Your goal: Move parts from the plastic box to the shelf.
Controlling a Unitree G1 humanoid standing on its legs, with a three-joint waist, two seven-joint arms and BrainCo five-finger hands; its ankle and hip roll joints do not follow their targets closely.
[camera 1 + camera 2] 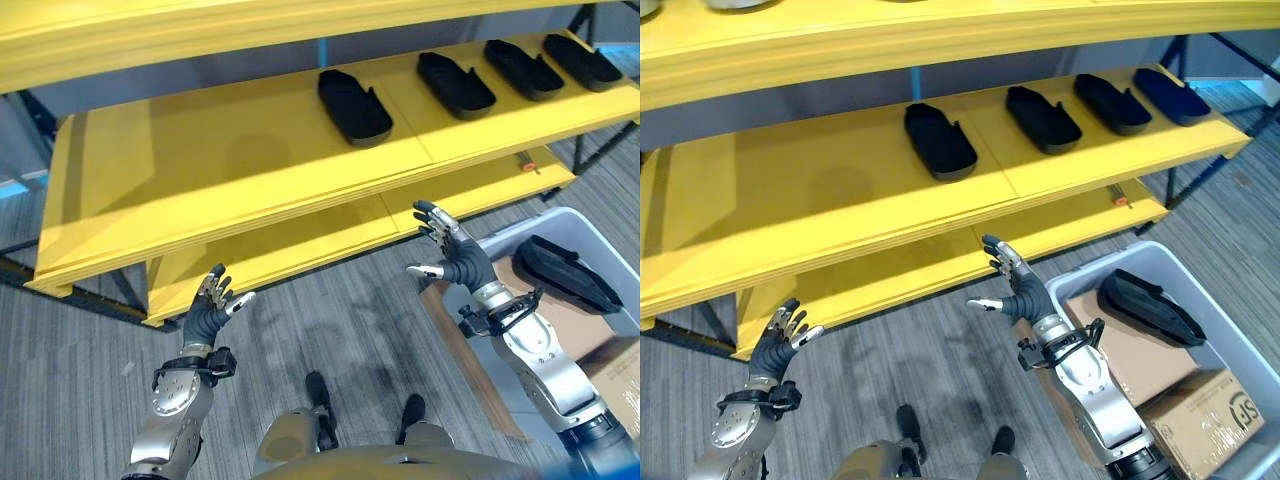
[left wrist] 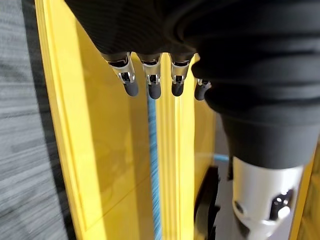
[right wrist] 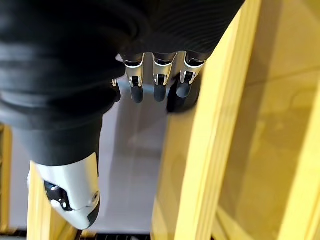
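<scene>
Black parts [image 1: 354,106] sit along the shelf [image 1: 220,160] and one waits in the plastic box [image 1: 1200,300], our left hand [image 1: 208,312] and right hand [image 1: 452,252] spread empty, so we risk clipping the shelf edge when reaching.

Grey wood-grain plank floor [image 1: 330,320] runs beneath a long yellow rack on dark metal legs [image 1: 600,140], with a grey wall [image 1: 790,100] behind its boards.

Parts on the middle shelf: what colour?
Black, all four parts in a row on the yellow shelf; clearest in the right eye view.
</scene>
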